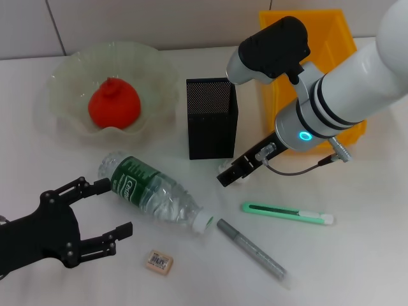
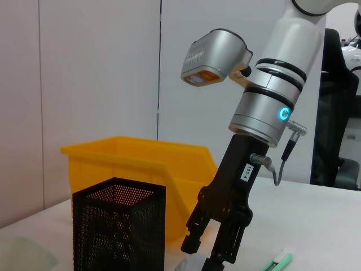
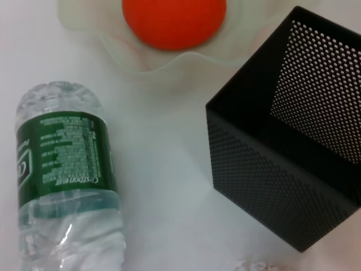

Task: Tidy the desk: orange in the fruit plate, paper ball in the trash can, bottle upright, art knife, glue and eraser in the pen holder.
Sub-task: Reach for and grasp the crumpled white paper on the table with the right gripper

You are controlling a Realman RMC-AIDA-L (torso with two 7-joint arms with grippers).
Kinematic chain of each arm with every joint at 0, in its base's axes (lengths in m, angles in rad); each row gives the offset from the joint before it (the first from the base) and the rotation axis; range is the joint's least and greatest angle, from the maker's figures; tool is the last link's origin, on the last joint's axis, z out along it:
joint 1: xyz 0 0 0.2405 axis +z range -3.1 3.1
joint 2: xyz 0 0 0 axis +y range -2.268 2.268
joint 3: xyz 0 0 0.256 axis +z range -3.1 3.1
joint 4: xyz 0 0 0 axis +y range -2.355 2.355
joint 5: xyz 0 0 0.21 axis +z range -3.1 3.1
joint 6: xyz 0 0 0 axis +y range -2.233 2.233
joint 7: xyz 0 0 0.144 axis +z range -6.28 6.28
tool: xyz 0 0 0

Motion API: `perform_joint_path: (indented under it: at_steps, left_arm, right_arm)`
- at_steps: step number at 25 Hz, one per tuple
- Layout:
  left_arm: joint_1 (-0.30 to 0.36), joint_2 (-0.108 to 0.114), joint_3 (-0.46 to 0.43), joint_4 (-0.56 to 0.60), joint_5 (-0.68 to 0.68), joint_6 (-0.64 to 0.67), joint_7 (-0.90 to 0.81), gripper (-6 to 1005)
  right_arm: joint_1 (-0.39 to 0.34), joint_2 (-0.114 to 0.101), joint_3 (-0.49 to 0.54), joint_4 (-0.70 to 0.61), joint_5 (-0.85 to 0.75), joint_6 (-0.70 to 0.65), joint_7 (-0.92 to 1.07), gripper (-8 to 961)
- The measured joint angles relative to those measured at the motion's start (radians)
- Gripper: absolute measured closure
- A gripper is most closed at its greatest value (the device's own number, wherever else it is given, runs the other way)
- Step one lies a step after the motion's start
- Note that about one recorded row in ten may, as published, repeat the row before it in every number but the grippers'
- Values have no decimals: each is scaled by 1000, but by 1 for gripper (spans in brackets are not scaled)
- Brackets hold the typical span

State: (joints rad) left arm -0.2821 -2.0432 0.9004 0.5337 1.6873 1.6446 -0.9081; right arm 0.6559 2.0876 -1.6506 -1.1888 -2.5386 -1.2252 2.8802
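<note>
Head view: orange (image 1: pixel 113 103) sits in fruit plate (image 1: pixel 64 80), far left. Bottle (image 1: pixel 155 192) lies flat on the tabletop (image 1: pixel 357 255), cap toward the right. Left pincer (image 1: pixel 102 210) spread, at the bottle's base, not touching. Right pincer (image 1: pixel 231 174) low, just right of pen holder (image 1: pixel 211 118); whether it pinches something, cannot tell. Art knife (image 1: pixel 287 213), glue (image 1: pixel 252 250), eraser (image 1: pixel 159 262) lie near. Yellow trash can (image 1: pixel 344 44) far right.

Left wrist view: right pincer (image 2: pixel 206 254) hangs beside pen holder (image 2: pixel 119 231), fingers slightly apart.

Right wrist view: bottle (image 3: pixel 65 180), pen holder (image 3: pixel 293 152), orange (image 3: pixel 174 22).

The bottle (image 1: pixel 156 194) lies on its side between the open left pincer (image 1: pixel 108 207) and the pen holder (image 1: pixel 211 118).
</note>
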Motion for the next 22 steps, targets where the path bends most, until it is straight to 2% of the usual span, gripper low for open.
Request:
perform_joint_path:
  at_steps: [22]
  left_arm:
    - [2,1,0,0,0,1,0,147]
  right_arm:
    - [28,0,-8,66,0,36,-4,262]
